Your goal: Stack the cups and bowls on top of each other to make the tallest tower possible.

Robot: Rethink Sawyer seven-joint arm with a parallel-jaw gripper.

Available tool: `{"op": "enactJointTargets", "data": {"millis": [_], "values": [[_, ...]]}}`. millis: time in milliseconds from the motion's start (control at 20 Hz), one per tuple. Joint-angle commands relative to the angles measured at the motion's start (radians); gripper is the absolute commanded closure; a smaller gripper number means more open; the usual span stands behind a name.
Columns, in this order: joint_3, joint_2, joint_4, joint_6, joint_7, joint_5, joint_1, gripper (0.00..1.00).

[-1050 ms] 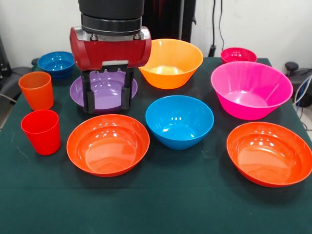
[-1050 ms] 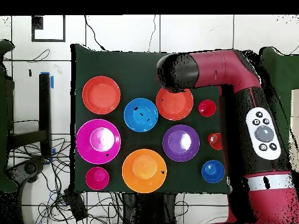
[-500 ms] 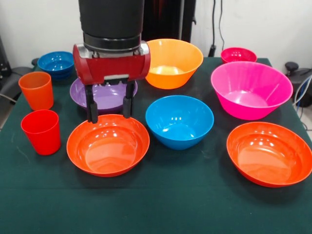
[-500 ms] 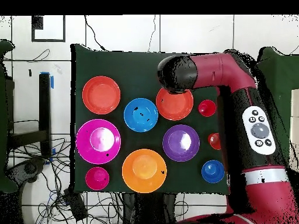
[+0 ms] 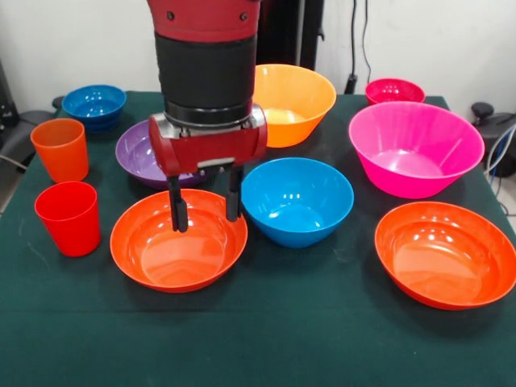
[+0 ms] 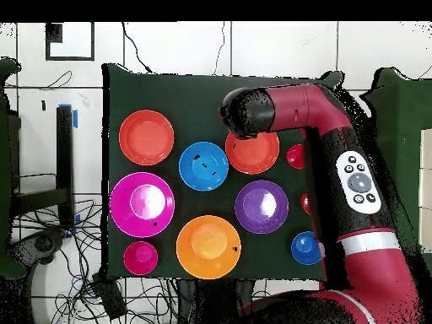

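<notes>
The end effector [image 5: 205,207] hangs with its two thin black fingers spread wide and empty, their tips hovering above the far side of a shallow, glossy red-orange bowl [image 5: 178,240]. Taking that bowl as landmark in the front view: a deeper blue bowl [image 5: 297,200] sits just beside it on the right, a wide purple bowl [image 5: 145,153] behind it, partly hidden by the red wrist housing. Two straight-sided plastic tumblers, the red cup [image 5: 68,218] and the orange cup [image 5: 60,149], stand to its left. Well apart to the right, the large magenta-pink bowl [image 5: 414,147] rests alone on the dark green cloth of the bench [image 5: 266,339], with a second red-orange bowl [image 5: 447,254] in front of it.
</notes>
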Motion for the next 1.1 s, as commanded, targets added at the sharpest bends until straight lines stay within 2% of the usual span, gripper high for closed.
{"op": "enactJointTargets", "data": {"millis": [50,400,750,900,1100], "values": [[-0.065,0.111,0.073,-0.124,0.106,-0.012,0.020,0.00],[-0.071,0.192,0.055,-0.183,0.102,0.007,0.021,0.00],[-0.086,0.225,0.060,-0.237,0.124,0.021,0.020,0.00],[-0.104,0.223,0.059,-0.246,0.138,0.024,0.025,0.00],[-0.159,0.195,0.072,-0.280,0.218,0.036,0.046,0.00]]}}
